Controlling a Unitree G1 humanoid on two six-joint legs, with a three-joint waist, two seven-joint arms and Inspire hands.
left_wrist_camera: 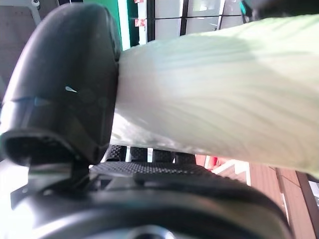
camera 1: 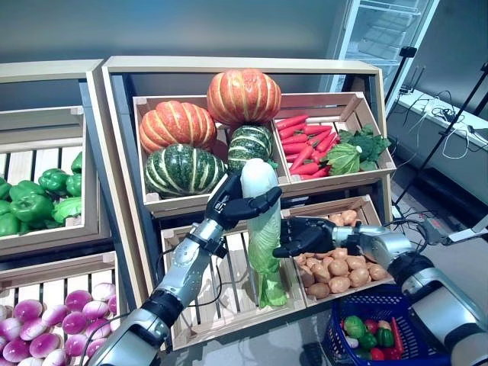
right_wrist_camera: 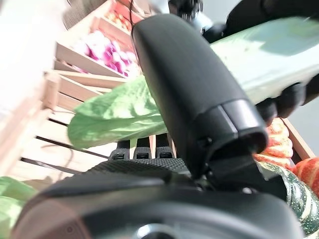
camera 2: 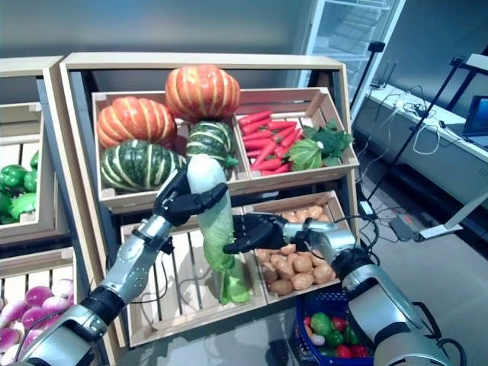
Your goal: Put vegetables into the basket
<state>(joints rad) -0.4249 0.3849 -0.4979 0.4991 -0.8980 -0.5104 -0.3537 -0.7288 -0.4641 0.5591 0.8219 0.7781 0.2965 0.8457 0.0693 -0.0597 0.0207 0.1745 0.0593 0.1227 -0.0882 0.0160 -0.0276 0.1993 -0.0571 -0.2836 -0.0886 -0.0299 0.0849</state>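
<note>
Wooden crates [camera 1: 335,183] of produce fill the stand. Left hand [camera 1: 232,204] is curled round a cabbage [camera 1: 263,229], held upright above a lower crate; right hand [camera 1: 305,236] touches its side, fingers relaxed. Basket [camera 1: 427,347] already holds some vegetables; the cabbage is not yet in.

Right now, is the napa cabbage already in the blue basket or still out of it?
Out. The napa cabbage hangs upright in the left hand before the crates, and the blue basket sits low at the right.
</note>
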